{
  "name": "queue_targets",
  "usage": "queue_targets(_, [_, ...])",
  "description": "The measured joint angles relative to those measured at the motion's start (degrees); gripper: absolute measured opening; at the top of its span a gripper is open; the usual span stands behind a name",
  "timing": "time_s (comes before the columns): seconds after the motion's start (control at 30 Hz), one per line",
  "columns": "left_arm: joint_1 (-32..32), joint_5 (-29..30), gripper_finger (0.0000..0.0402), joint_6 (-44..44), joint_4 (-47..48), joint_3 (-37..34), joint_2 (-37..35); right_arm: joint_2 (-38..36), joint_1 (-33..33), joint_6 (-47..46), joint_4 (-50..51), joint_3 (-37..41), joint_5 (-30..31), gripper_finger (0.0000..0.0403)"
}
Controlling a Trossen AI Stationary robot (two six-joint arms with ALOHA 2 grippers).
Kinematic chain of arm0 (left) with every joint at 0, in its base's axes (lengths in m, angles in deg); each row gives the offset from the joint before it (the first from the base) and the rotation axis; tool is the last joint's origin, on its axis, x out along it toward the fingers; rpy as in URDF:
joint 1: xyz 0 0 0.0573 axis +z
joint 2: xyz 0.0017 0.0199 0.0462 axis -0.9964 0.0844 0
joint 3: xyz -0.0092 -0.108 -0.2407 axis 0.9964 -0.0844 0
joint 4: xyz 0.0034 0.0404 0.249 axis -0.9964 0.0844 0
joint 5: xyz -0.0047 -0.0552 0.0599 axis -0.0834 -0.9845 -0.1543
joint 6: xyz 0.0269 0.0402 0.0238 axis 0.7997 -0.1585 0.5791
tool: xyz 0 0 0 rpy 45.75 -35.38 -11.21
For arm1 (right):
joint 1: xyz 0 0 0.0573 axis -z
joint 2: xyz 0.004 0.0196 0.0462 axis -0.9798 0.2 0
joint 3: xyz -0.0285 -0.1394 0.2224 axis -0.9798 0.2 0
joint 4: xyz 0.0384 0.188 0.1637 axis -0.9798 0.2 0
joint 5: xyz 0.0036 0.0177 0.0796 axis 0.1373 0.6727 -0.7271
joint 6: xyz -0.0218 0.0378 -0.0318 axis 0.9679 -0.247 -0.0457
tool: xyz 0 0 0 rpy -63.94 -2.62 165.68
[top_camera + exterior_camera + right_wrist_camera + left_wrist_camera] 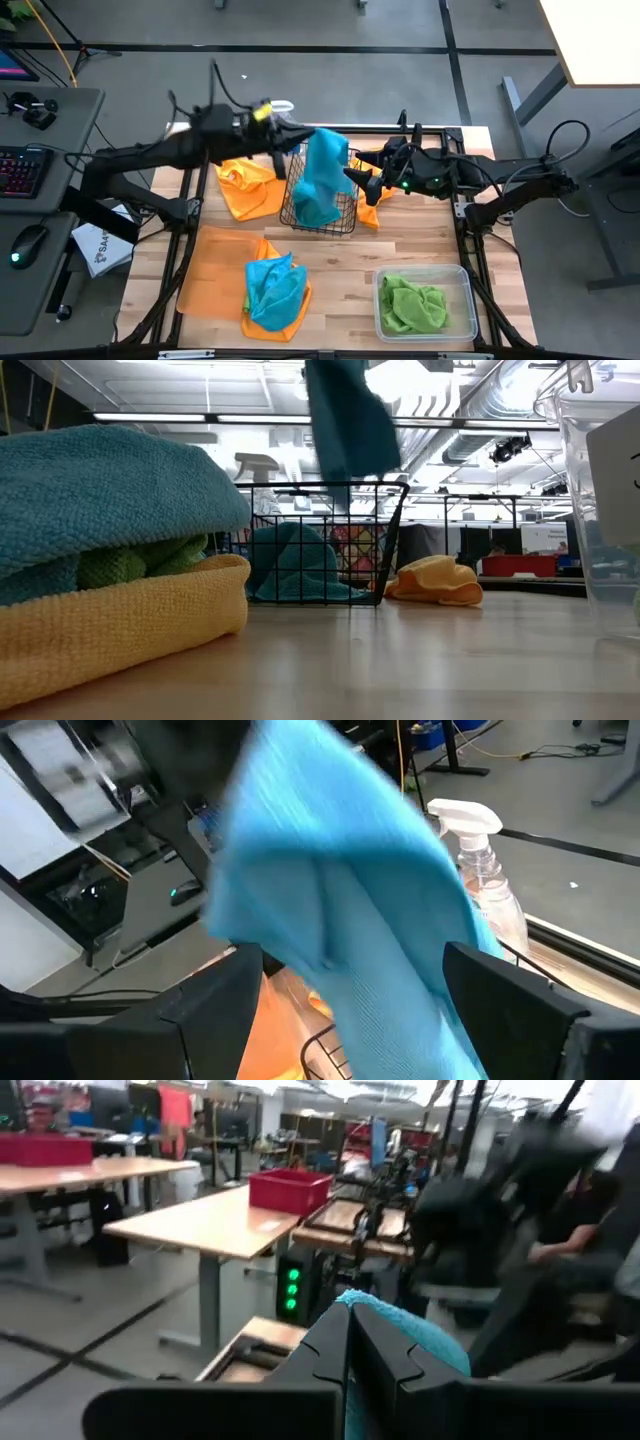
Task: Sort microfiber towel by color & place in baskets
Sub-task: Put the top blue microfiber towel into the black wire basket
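My left gripper (298, 140) is shut on a turquoise towel (322, 165) that hangs over the black wire basket (345, 222). In the low view the towel's lower end (350, 460) is just above the basket's rim (330, 486). Another turquoise towel (295, 565) lies in the basket. My right gripper (352, 176) is open at the basket's right side, close by the hanging towel (350, 900). Orange towels lie left (245, 185) and right (372, 208) of the basket. At the orange tray's right edge a turquoise towel (275, 290) lies on an orange towel. The clear tub (465, 290) holds a green towel (412, 306). My left gripper pinches the turquoise towel's upper end (405, 1330) between its two shut fingers (330, 1345). The fingers come level from the table's left. The towel hangs slack below them, clear of the basket's rim. I cannot tell whether my right gripper touches the hanging towel.
A clear spray bottle (282, 106) stands at the table's far edge behind the basket; it also shows in the right wrist view (478, 860). A white printed bag (103, 248) lies off the table's left edge. Bare wood (400, 245) lies between the basket and the tub.
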Motion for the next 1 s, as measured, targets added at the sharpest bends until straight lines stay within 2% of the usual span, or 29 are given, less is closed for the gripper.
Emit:
queue_targets(0.23, [-0.71,2.12,0.0,-10.42,-15.82,-18.6,0.02,0.0,0.0,0.0,0.67,-0.01,-0.13,0.0307])
queue_targets(0.37, [-1.6,5.32,0.0,-16.0,-15.24,-26.73,-0.47,0.0,0.0,0.0,0.67,0.0,-1.05,0.0307])
queue_targets(0.47, [-2.31,2.76,0.0,-20.78,-13.88,-30.64,-0.52,0.0,0.0,0.0,0.83,-0.01,-1.72,0.0307])
queue_targets(0.6, [-2.83,-2.9,0.0001,-23.91,-13.81,-32.36,-0.05,0.0,-0.01,0.0,1.0,0.0,-1.92,0.0307])
queue_targets(0.8, [-2.17,-8.85,0.001,-22.38,-12.95,-32.35,0.0,0.0,0.0,-1.47,1.0,0.0,-2.08,0.0307])
queue_targets(0.9, [-1.45,-13.43,0.0042,-21.07,-11.69,-31.75,0.0,0.0,0.0,-1.51,1.0,0.0,-2.52,0.0307])
queue_targets(1.0, [-1.22,-14.27,0.0091,-19.15,-10.37,-30.29,0.0,0.0,-0.01,-2.51,1.0,-0.01,-2.95,0.0307])
